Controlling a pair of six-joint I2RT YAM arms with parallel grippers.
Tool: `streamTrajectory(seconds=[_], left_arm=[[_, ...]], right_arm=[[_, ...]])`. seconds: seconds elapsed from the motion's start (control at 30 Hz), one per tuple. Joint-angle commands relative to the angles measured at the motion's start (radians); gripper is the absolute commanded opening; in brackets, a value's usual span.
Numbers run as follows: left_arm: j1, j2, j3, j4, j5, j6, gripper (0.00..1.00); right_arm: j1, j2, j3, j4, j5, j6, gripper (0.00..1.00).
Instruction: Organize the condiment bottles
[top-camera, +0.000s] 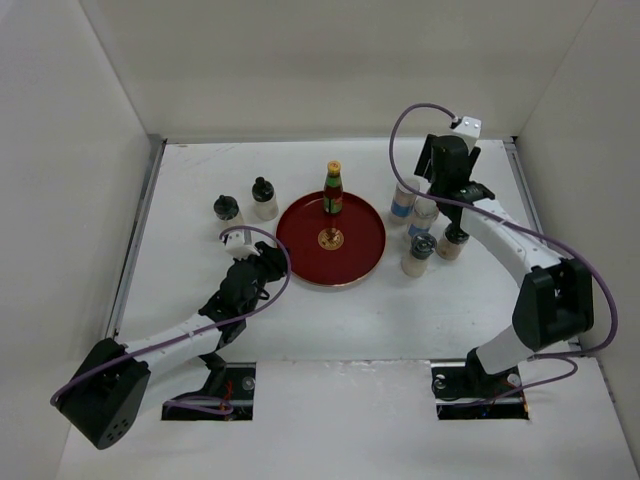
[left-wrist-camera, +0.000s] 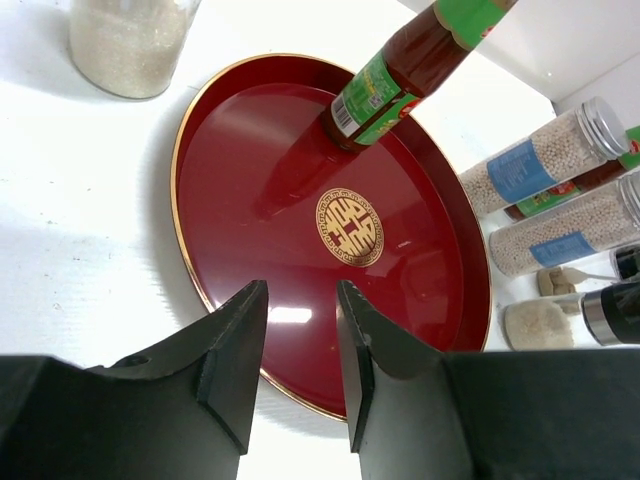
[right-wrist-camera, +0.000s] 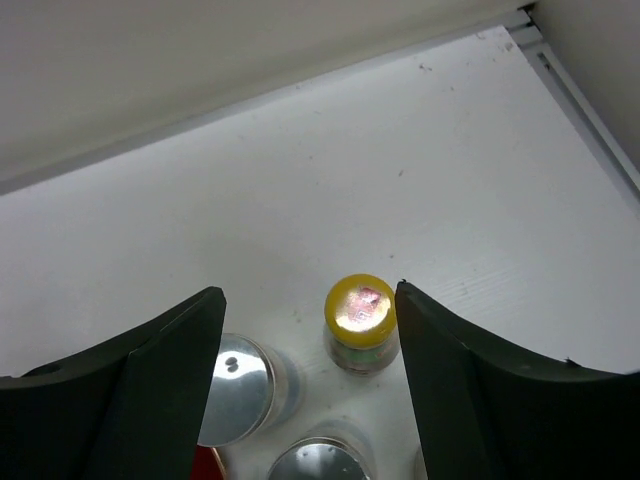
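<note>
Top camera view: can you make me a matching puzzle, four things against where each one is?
1 red sauce bottle
2 two dark-capped shakers
3 right gripper
4 left gripper

a on the table left of the round red tray
b open, above the other sauce bottle
c standing on the tray
d by the tray's near-left rim

Pairs: 1-c, 2-a, 3-b, 4-d

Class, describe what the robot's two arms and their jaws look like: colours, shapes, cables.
Both the left arm and right arm have white links between black, blocky joints. A purple cable loops along each. The right wrist carries a small white box. The jaws are matte black wedges.
</note>
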Motion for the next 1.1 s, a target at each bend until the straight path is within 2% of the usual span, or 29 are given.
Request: streamTrajectory(seconds=[0.0, 0.17, 0.37, 0.67, 0.77, 0.87, 1.03, 1.07], left_arm=[[0.008, -0.019, -0.01, 0.052, 0.007, -0.006, 0.32], [0.008, -0.017, -0.01, 0.052, 0.007, -0.006, 0.32], [0.013, -0.031, -0.013, 0.052, 0.007, -0.006, 0.32], [0.013, -0.017, -0.009, 0.052, 0.007, -0.008, 0.33], [0.013, -0.014, -0.01, 0.052, 0.007, -0.008, 0.33], [0.008, -0.005, -0.006, 0.054, 0.007, -0.008, 0.33], [0.006, -0.002, -0.006, 0.055, 0.007, -0.008, 0.33], [0.006, 0.0, -0.006, 0.055, 0.007, -0.008, 0.33]], right_arm=[[-0.012, 0.012, -0.015, -0.027, 0.051, 0.014, 0.75], [-0.025, 0.013, -0.031, -0.032, 0.066, 0.023, 0.71], [-0.034, 0.049, -0.025, -0.032, 0.048, 0.021, 0.63], [-0.035, 0.092, 0.014, 0.016, 0.037, -0.011, 0.43], [-0.035, 0.108, 0.038, 0.027, 0.071, -0.049, 0.45], [-0.035, 0.125, 0.063, 0.027, 0.083, -0.069, 0.54], [-0.035, 0.136, 0.078, 0.025, 0.078, -0.071, 0.54], [-0.035, 0.138, 0.08, 0.022, 0.074, -0.071, 0.52]])
